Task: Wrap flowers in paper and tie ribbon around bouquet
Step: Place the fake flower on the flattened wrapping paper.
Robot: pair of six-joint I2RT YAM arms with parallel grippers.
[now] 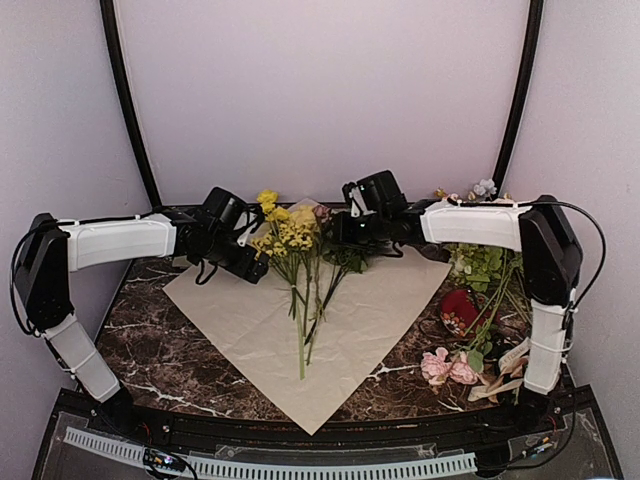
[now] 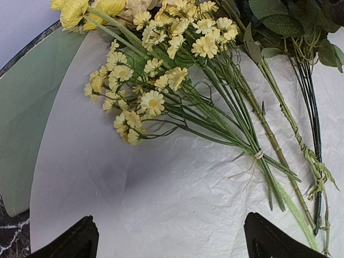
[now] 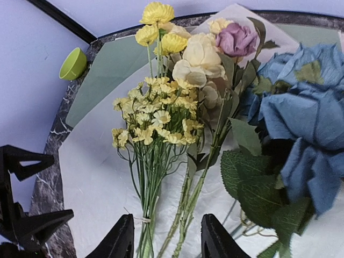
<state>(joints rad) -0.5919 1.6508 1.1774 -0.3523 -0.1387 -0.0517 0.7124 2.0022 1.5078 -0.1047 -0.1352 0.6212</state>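
Flowers (image 1: 288,240) lie on the paper (image 1: 230,320); left claw (image 2: 171,237) wide open, right claw (image 3: 167,239) partly open.

The yellow blossoms rest on the paper's beige face, heads toward the far edge of the table (image 1: 140,340) and stalks pointing back at the arms' bases, with a blue hydrangea (image 3: 306,134) just to their right. The left claw gapes over bare paper beside the yellow heads and holds nothing. The right claw's fingers stand apart above the stalks, which show in the gap; whether either finger touches them cannot be told. A green sheet (image 2: 27,118) shows beyond the paper's far corner. Pink-white flowers (image 1: 445,367) lie on the table's right side, off the paper.
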